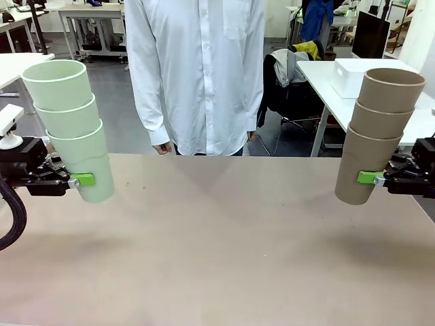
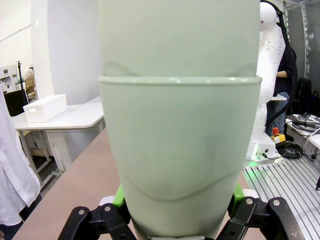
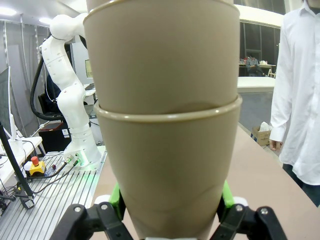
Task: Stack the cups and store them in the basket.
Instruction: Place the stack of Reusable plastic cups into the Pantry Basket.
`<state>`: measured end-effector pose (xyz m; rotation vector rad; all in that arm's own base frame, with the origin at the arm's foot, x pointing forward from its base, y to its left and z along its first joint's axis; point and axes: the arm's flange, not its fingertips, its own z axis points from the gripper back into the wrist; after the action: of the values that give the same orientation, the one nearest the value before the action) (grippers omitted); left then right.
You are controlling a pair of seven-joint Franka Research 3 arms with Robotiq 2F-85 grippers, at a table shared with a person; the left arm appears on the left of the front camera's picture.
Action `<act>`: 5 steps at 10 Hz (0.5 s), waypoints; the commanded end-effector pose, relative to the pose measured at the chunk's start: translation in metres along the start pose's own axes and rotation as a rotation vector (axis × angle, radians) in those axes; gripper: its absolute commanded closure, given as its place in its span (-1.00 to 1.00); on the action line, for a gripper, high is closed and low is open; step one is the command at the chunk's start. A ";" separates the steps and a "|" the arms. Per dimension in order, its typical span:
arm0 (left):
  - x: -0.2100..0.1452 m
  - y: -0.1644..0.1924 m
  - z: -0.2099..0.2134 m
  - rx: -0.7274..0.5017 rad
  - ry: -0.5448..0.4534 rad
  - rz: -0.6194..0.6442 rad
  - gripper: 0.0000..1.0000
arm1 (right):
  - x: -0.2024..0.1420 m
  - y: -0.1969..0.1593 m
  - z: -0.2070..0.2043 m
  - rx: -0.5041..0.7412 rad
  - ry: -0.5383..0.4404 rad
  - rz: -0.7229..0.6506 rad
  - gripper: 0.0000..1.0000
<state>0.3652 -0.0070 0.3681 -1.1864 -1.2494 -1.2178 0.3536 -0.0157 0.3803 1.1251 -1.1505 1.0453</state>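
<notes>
Holding a stack each, both arms are up over the tan table (image 1: 217, 258). The left gripper (image 1: 82, 180) is clamped on the lowest cup of the mint green stack (image 1: 71, 129): three nested tumblers, mouths up, the top leaning toward the robot's left. The stack's base is clear of the tabletop, near the left edge. In the left wrist view the green pads (image 2: 119, 196) press both sides of the mint green stack (image 2: 177, 145), low on its wall, the left gripper (image 2: 177, 202) closed round it.

The right gripper (image 1: 371, 178) is clamped the same way on the bottom cup of the tan-brown stack (image 1: 377, 136), also three nested, leaning toward the robot's right, lifted near the right edge. In the right wrist view, the right gripper (image 3: 170, 202) squeezes the tan-brown stack (image 3: 165, 150) low down. The stacks are well apart.

A person in a white shirt (image 1: 197, 75) stands at the far side, hands hanging. A white rectangular box (image 1: 353, 76) sits on a side table behind.
</notes>
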 end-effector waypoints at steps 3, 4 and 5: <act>0.004 -0.001 -0.001 -0.006 -0.006 -0.010 -0.70 | 0.004 0.000 0.000 -0.005 -0.005 0.010 -0.71; 0.004 -0.001 -0.001 -0.006 -0.006 -0.010 -0.70 | 0.004 0.000 0.000 -0.005 -0.005 0.010 -0.71; 0.004 -0.001 -0.001 -0.006 -0.006 -0.010 -0.70 | 0.004 0.000 0.000 -0.005 -0.005 0.010 -0.71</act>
<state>0.3652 -0.0070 0.3681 -1.1864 -1.2494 -1.2178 0.3536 -0.0157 0.3803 1.1251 -1.1505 1.0453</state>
